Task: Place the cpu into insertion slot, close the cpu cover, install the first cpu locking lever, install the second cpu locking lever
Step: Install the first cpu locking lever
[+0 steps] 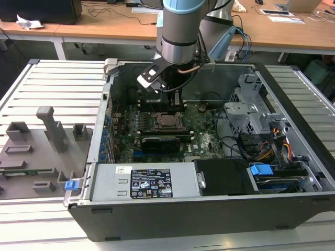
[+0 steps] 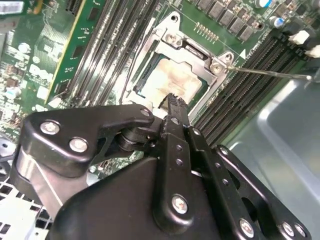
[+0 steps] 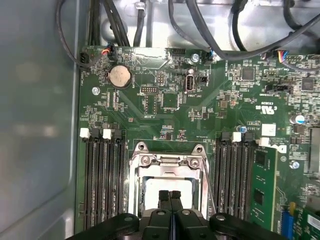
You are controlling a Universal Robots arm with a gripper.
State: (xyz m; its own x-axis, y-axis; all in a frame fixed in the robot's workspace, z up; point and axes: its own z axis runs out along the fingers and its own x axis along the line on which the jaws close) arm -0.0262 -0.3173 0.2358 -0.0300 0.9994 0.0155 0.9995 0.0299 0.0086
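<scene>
Cpu [image 2: 176,80] flat, silvery face up

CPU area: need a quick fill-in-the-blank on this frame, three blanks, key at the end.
1. The gripper hovers over the cpu with its fingers ___.
2. The motherboard around the cpu is ___ in colour.
3. In the first wrist view, memory slots stand on ___ sides of the cpu.

Missing words: shut; green; both.
</scene>
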